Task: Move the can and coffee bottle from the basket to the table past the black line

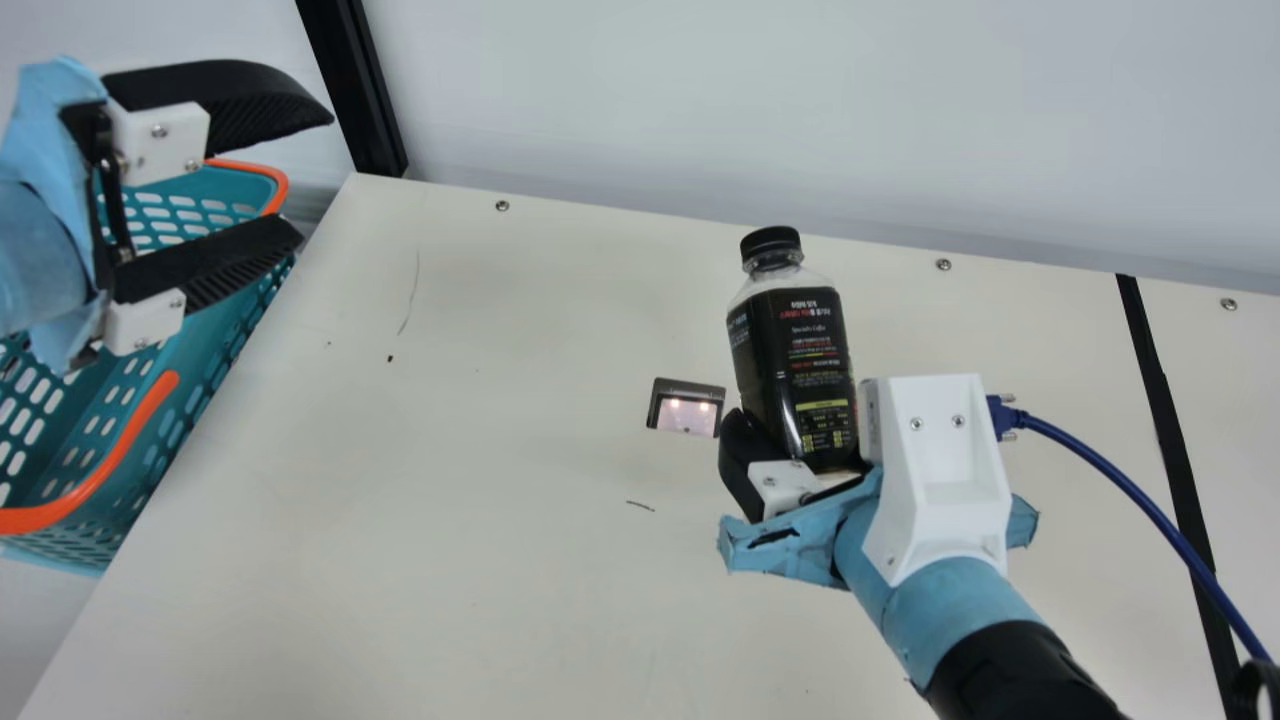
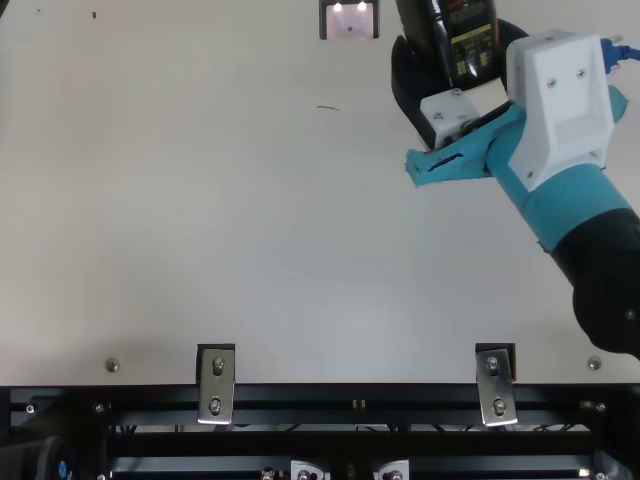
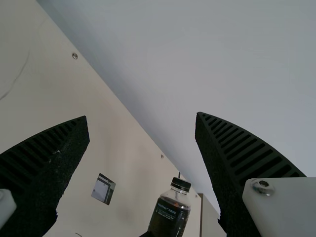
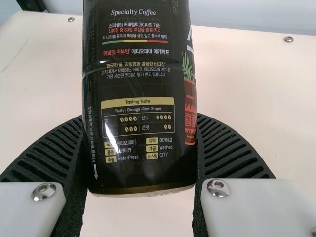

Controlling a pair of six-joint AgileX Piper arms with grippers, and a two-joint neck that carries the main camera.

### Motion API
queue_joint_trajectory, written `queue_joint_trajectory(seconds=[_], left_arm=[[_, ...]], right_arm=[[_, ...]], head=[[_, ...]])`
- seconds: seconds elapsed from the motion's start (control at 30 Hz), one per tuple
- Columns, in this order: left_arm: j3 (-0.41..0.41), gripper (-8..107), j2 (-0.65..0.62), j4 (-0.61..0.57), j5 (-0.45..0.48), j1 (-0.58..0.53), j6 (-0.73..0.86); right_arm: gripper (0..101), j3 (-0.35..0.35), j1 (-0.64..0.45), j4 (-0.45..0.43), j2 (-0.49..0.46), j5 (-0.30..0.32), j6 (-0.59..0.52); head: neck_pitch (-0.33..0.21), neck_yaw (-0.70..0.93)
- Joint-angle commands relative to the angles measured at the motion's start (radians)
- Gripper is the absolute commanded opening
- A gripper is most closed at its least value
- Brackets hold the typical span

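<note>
**Black coffee bottle [image 1: 795, 350] is leaning in the grip of your right end effector [image 2: 457, 38]**

Nearest you, in the top view, a black rail [image 2: 300, 397] is running along the front of the cream table [image 1: 450, 450], with two metal brackets [image 2: 216, 385] reaching over the edge. Beyond it, your right end effector is closing its two ribbed fingers on opposite sides of the bottle's lower part. The bottle is tilting a little, its black cap [image 1: 771, 244] pointing up; you cannot tell whether its base is touching the table. A blue cable [image 1: 1130, 487] is trailing from the white mount [image 1: 935, 460] behind that grip.

Just beside the bottle, on the basket's side, a small dark-framed plate [image 1: 686, 408] is showing two bright spots. Over at your left, the left end effector [image 1: 315, 178] is hanging open above the teal basket [image 1: 100, 478], its fingers well apart and holding nothing. The orange-rimmed basket is sitting beside the table's left edge. On the right, the black line [image 1: 1158, 400] is crossing the table; the bottle is staying on the basket's side of it. Farthest off, screws [image 1: 502, 206] are dotting the table's back edge, and a black post [image 1: 350, 90] is standing against the pale wall [image 1: 750, 100].
</note>
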Motion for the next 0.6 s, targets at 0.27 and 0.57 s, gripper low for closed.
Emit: queue_joint_trajectory(seconds=[0.27, 0.57], left_arm=[[0.000, 90, 0.000, 0.000, 0.000, 0.000, 0.000], [0.000, 90, 0.000, 0.000, 0.000, 0.000, 0.000]], right_arm=[[0, -0.032, 0.023, 0.111, 0.044, -0.006, -0.123], [0, -0.080, 0.037, 0.160, 0.112, -0.007, -0.167]], head=[[-0.005, 0.000], [-0.005, 0.000]])
